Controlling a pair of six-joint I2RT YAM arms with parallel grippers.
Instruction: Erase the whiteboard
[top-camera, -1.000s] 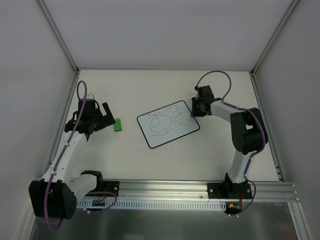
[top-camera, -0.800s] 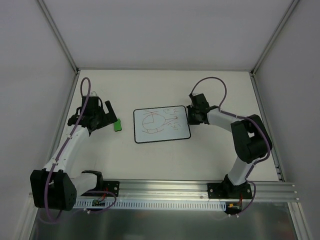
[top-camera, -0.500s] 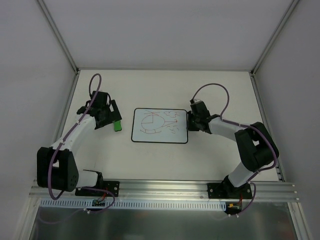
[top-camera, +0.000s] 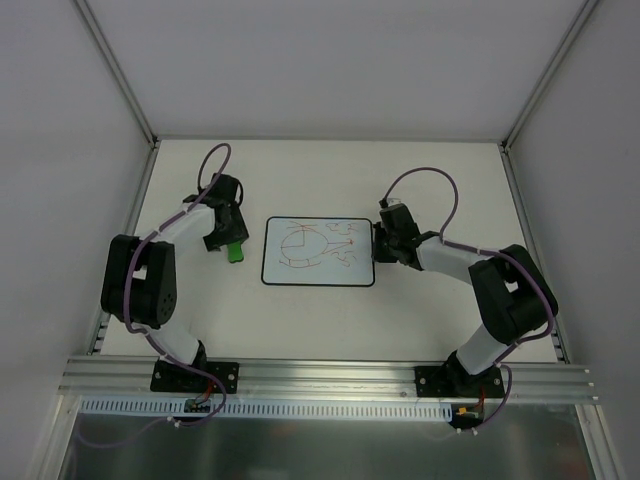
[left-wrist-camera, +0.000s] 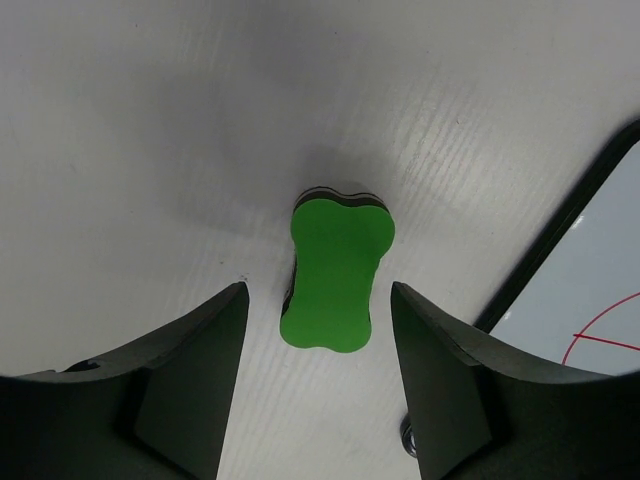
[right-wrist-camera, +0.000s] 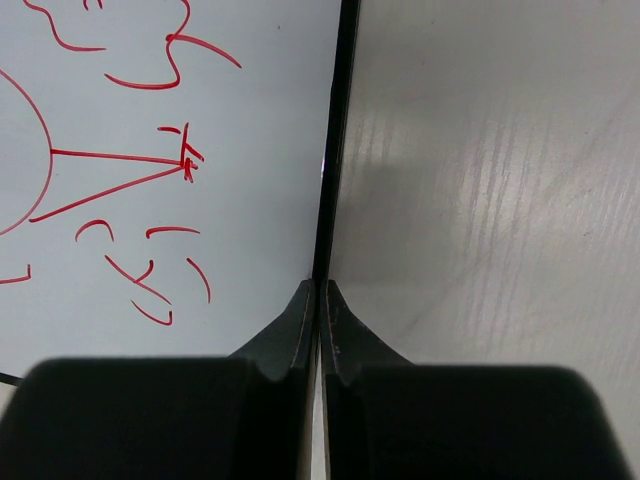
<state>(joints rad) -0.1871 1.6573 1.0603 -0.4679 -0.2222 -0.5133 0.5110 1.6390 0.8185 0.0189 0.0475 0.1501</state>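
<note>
The whiteboard (top-camera: 318, 252) lies flat in the middle of the table, white with a thin black rim, bearing red scribbles; it also shows in the right wrist view (right-wrist-camera: 150, 150) and at the right edge of the left wrist view (left-wrist-camera: 600, 290). My right gripper (top-camera: 380, 245) is shut on the board's right rim, its jaws pinching the black edge (right-wrist-camera: 321, 290). A small green eraser block (top-camera: 234, 250) lies left of the board. My left gripper (top-camera: 226, 238) is open just above the eraser (left-wrist-camera: 336, 270), its fingers (left-wrist-camera: 190, 360) on either side and apart from it.
White enclosure walls with metal corner posts (top-camera: 120, 75) bound the table on three sides. A metal rail (top-camera: 330, 385) with both arm bases runs along the near edge. A rounded corner of the whiteboard shows by my left gripper's right finger.
My right gripper swung the whiteboard from tilted to square and shifted it left. My left arm reached right and down, bringing its open gripper over the green eraser.
</note>
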